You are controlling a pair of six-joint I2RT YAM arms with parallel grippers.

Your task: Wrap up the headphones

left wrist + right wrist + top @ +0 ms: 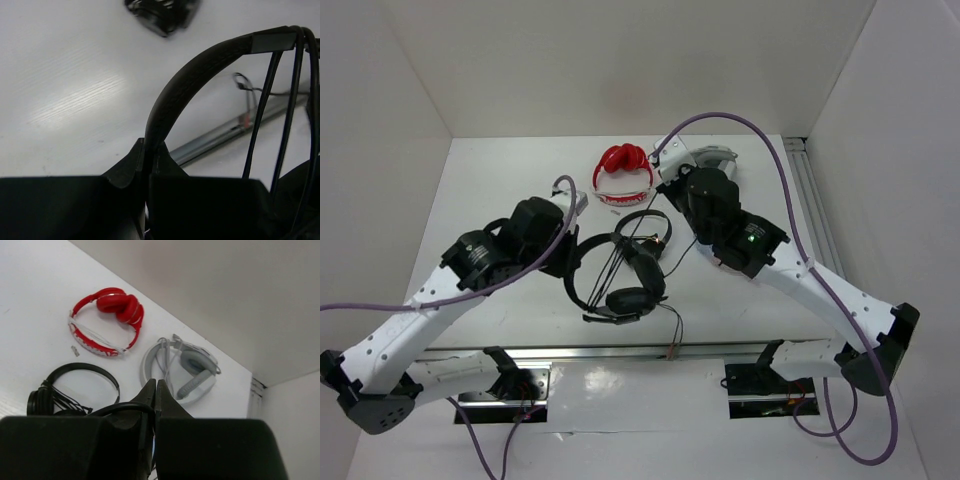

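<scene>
The large black headphones (pixel 620 282) hang in the air over the table's middle, earcups (pixel 640 268) stacked to the right, with strands of thin black cable (pixel 612 270) running across the headband. My left gripper (pixel 570 262) is shut on the headband (pixel 200 70), which rises from between its fingers (pixel 150 155); cable strands (pixel 280 115) hang to the right. My right gripper (pixel 155 385) is shut on the cable (pixel 120 407), which loops over its left finger. In the top view it (pixel 672 182) sits behind the headphones.
A smaller black on-ear pair (pixel 75 385) lies just behind the large one. A red pair (pixel 625 175) and a white-grey pair (pixel 185 370) lie at the back near the wall. A metal rail (pixel 235 132) runs along the near table edge.
</scene>
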